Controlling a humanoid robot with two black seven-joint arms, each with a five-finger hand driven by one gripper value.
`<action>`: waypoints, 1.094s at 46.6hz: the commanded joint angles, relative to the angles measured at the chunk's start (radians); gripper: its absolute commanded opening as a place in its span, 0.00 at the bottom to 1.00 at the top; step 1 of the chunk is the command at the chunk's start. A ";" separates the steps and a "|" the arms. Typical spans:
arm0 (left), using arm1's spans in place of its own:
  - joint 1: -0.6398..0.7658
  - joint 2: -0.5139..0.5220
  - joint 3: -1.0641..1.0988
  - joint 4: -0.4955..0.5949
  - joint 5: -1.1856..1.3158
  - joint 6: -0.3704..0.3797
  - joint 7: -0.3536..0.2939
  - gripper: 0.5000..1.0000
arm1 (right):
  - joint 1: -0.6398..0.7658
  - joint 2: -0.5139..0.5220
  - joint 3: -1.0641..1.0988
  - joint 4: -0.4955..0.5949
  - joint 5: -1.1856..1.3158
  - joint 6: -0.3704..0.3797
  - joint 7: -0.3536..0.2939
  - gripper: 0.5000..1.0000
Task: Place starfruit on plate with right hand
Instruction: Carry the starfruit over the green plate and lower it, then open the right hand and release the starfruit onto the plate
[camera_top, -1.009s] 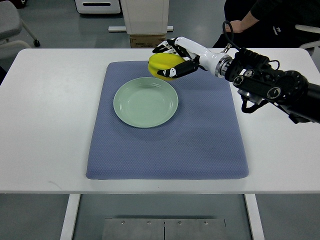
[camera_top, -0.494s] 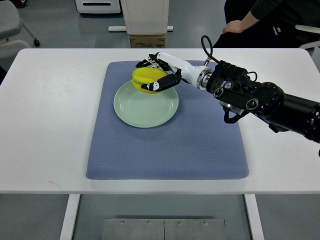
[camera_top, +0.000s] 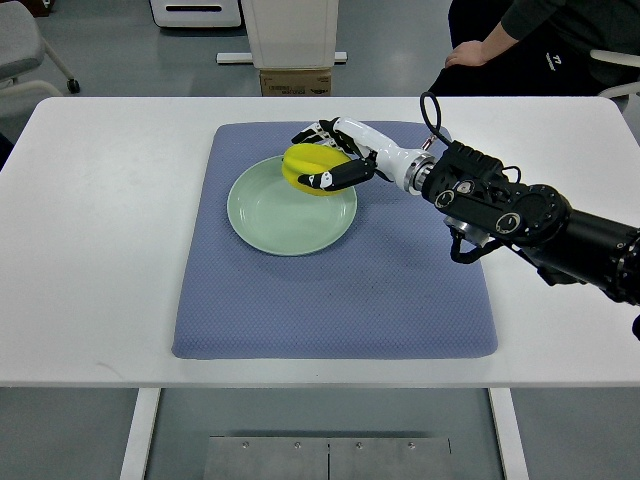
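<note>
A yellow starfruit (camera_top: 305, 167) sits at the far right part of the pale green plate (camera_top: 270, 218), which lies on a blue-grey mat (camera_top: 340, 290). My right hand (camera_top: 330, 158) comes in from the right edge and its fingers are curled around the starfruit from behind and the right. I cannot tell whether the fruit rests on the plate or hangs just above it. The left arm is out of view.
The mat covers the middle of a white table (camera_top: 90, 230). A seated person (camera_top: 520, 40) is behind the table at the far right. A cardboard box (camera_top: 295, 80) and a white stand are on the floor beyond the far edge.
My right hand carried the starfruit from beyond the plate's far rim leftward over the plate, then shifted slightly right and lower onto its far right part.
</note>
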 joint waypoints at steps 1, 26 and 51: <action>0.000 0.000 0.000 0.000 -0.001 0.000 0.000 1.00 | -0.004 0.000 0.005 0.000 0.002 -0.012 -0.001 0.87; 0.000 0.000 0.000 0.000 -0.001 0.000 0.000 1.00 | -0.013 0.000 0.034 -0.026 0.008 -0.055 -0.011 0.99; 0.000 0.000 0.000 0.000 0.001 0.000 0.000 1.00 | -0.177 -0.055 0.385 -0.041 0.010 -0.090 -0.028 1.00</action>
